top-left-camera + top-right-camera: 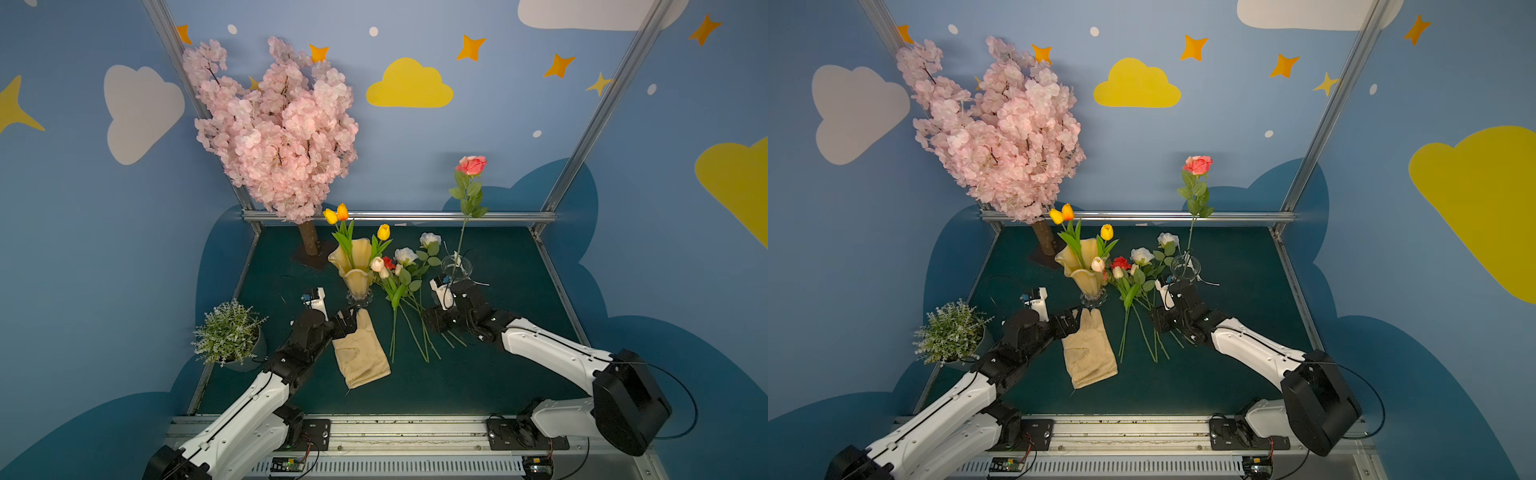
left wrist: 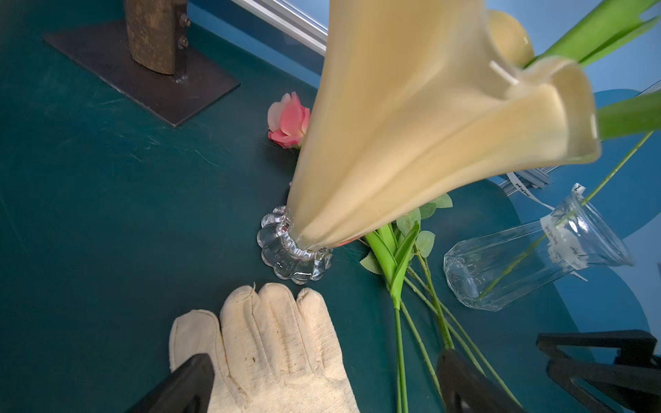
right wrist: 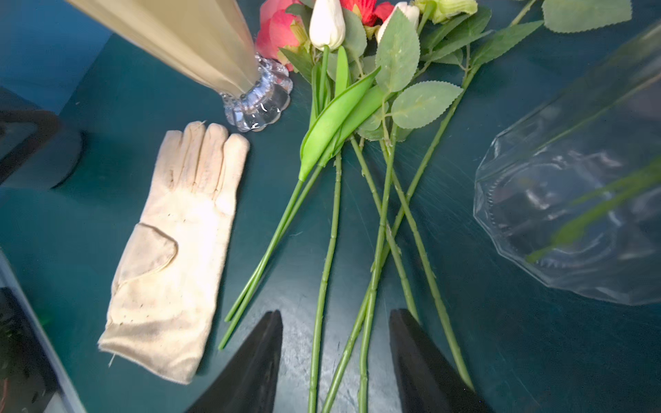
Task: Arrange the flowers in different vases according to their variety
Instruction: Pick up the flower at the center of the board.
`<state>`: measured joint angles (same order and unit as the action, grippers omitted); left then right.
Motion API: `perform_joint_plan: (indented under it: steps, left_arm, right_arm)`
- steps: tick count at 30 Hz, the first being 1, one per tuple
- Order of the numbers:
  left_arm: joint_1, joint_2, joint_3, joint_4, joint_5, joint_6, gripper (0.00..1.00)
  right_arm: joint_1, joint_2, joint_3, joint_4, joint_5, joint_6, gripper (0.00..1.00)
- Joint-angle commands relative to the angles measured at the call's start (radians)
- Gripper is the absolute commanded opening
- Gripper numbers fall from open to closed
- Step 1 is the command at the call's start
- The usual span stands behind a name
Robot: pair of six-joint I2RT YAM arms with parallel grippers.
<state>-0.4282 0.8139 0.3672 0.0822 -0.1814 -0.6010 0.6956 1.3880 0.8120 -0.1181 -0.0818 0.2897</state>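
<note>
The amber-yellow vase [image 1: 355, 266] [image 2: 411, 143] stands at mid-table with yellow and orange tulips [image 1: 337, 214] in it. To its right, the clear glass vase [image 1: 456, 266] [image 3: 572, 200] holds one tall pink rose [image 1: 471, 165]. Between the vases, loose flowers [image 1: 401, 282] lie on the mat: cream tulips [image 3: 327, 23], white roses, a red one. My right gripper [image 3: 336, 314] [image 1: 434, 322] is low over their stems [image 3: 323, 268], open, with three stems between its fingers. My left gripper [image 2: 323, 357] [image 1: 347, 322] is wide open above the glove's fingers, just in front of the amber vase's glass foot [image 2: 293, 250].
A cream glove [image 1: 361, 353] lies flat in front of the amber vase. The pink blossom tree [image 1: 274, 124] stands on a metal base [image 2: 143, 75] at the back left. A small potted plant [image 1: 228, 336] sits at the left edge. A metal rail [image 1: 399, 216] bounds the back.
</note>
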Motion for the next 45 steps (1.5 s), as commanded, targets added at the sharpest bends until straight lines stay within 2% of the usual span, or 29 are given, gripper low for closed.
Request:
perform_joint_plan:
  steps: [1, 4, 13, 15, 23, 32, 34, 45]
  left_arm:
    - [-0.003, -0.042, 0.002, 0.018, -0.061, 0.042, 1.0]
    - [-0.003, -0.063, -0.008, 0.017, -0.073, 0.044, 1.0]
    - [-0.003, -0.083, -0.008, 0.005, -0.088, 0.045, 1.0]
    - [-0.003, -0.093, -0.013, 0.008, -0.087, 0.045, 1.0]
    - [-0.002, -0.093, -0.016, 0.017, -0.082, 0.046, 1.0]
    - [-0.003, -0.091, -0.016, 0.021, -0.078, 0.05, 1.0]
    - [-0.003, -0.088, -0.014, 0.022, -0.078, 0.049, 1.0]
    - [-0.001, -0.081, -0.014, 0.028, -0.062, 0.053, 1.0]
  right_arm:
    - [0.013, 0.088, 0.098, -0.109, 0.059, 0.017, 0.52]
    - [0.021, 0.18, 0.212, -0.19, 0.074, 0.004, 0.48]
    - [0.027, 0.424, 0.495, -0.384, 0.159, -0.048, 0.46]
    - [0.027, 0.484, 0.571, -0.449, 0.19, -0.064, 0.4]
    - [0.017, 0.656, 0.777, -0.572, 0.264, -0.111, 0.37]
    - [-0.001, 0.731, 0.849, -0.581, 0.224, -0.123, 0.35]
    - [-0.001, 0.741, 0.853, -0.582, 0.217, -0.121, 0.31]
    - [-0.001, 0.76, 0.839, -0.567, 0.194, -0.112, 0.31]
